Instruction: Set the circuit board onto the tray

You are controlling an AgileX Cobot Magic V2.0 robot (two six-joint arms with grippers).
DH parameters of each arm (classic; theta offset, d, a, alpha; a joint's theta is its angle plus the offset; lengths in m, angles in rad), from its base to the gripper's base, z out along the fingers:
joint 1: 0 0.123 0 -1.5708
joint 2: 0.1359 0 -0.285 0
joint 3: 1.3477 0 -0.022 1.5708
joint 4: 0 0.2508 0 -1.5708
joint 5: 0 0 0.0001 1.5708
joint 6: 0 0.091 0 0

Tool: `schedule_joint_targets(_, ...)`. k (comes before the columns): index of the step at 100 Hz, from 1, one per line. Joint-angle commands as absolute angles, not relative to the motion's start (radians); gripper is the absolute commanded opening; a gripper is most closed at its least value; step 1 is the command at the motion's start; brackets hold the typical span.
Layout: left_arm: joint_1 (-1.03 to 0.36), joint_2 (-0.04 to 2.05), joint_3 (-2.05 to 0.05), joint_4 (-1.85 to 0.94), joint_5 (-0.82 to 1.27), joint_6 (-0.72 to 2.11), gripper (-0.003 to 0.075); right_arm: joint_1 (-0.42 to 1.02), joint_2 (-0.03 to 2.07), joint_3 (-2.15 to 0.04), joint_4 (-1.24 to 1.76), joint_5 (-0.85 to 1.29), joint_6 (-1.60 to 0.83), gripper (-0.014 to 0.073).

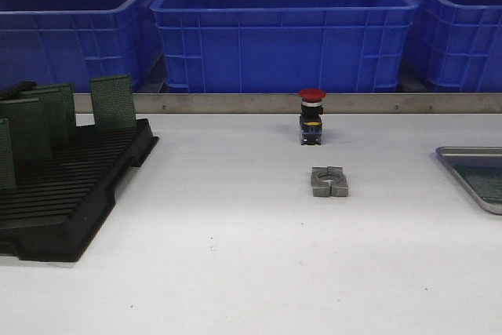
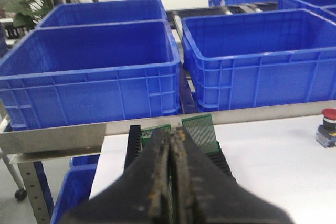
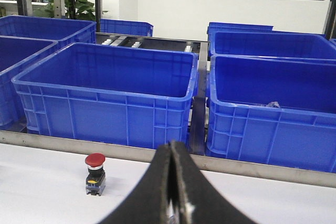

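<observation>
Front view: green circuit boards (image 1: 112, 102) stand upright in the black rack (image 1: 74, 194) at the bench's (image 1: 235, 256) left, and the tray (image 1: 469, 164) lies at the far right edge — no pincer shows here. Left wrist view: the left pincer (image 2: 171, 142) is pressed together, boards (still racked) just beyond its tips. Right wrist view: the right pincer (image 3: 171, 153) is pressed together too — a red button switch (image 3: 95, 173) stands nearby on the bench.
</observation>
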State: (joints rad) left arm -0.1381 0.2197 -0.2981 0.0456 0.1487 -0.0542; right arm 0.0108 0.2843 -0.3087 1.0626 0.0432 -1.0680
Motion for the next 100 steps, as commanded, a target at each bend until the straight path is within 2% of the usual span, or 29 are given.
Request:
schedule_joint_targets(1,-0.136,0.189,-0.285,0.108,0.031,-0.117,-0.0018,0.013,0.291,-0.336,1.072,0.000,-1.075,-0.0068)
schedule_joint_targets(56,-0.136,-0.042,0.004,0.145,-0.060,-0.117,-0.0018,0.013,0.291,-0.336,1.072,0.000,-1.075,-0.0068)
schedule_joint_targets(100,-0.136,-0.042,0.007,0.150,-0.040,-0.121,-0.0018,0.013,0.291,-0.336,1.072,0.000,-1.075,-0.0068)
